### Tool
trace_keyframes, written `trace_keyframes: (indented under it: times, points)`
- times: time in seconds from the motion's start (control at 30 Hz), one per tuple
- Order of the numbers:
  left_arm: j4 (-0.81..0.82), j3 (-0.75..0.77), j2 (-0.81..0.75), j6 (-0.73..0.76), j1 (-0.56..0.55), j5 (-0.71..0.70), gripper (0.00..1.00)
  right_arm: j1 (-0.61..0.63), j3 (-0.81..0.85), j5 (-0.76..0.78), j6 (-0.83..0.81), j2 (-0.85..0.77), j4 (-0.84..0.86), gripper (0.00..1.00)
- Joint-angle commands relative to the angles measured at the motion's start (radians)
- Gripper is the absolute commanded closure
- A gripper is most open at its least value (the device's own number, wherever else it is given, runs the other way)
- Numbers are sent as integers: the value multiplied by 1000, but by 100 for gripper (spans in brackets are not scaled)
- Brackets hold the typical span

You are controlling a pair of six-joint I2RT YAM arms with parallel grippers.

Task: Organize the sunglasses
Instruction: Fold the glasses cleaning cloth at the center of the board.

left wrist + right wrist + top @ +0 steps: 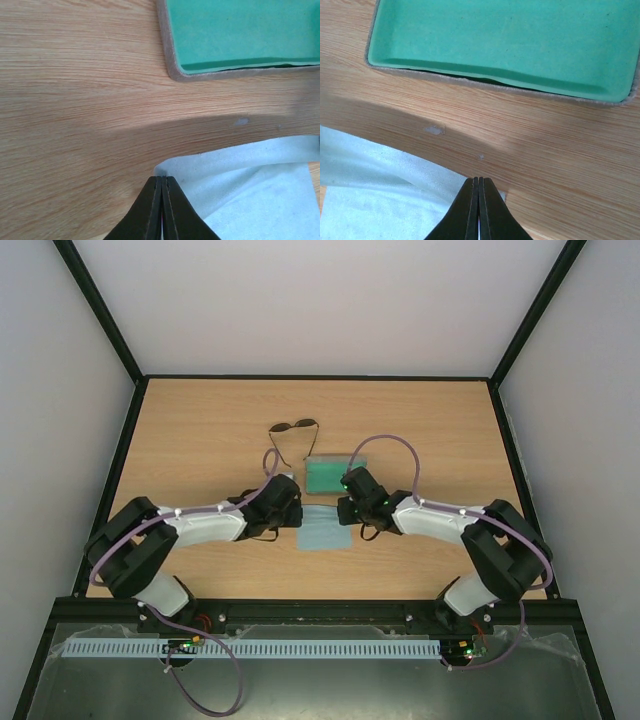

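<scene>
The small sunglasses [293,427] have a thin dark wire frame, two rounded brownish lenses side by side and slim temple arms that splay out toward the arms' bases. They lie open on the pale wood-grain tabletop [200,440] toward its far side, just beyond the open rectangular case [325,475]. The case has a fuzzy grey rim, and its smooth green lining [505,40] forms a shallow, round-cornered tray. Nearer the arms lies a square of light blue cloth [325,532], soft and finely textured, with its far edge creased upward. The left gripper [300,512] has its black tapered fingers pressed flat together on the cloth's far left corner [161,179], and the right gripper [345,508] is closed the same way on the far right corner [478,180]. The sunglasses lie apart from both grippers, on the far side of the case, and show in neither wrist view.
</scene>
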Motion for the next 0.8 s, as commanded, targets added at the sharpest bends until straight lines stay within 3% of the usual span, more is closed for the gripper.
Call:
trace_keyframes:
  times: [0.0, 0.77]
  points:
    - [28, -17, -46, 13, -3, 4, 98, -5, -21, -12, -7, -45, 10, 99]
    - [-49, -46, -192, -10, -76, -22, 97, 13, -88, -68, 38, -239, -60, 99]
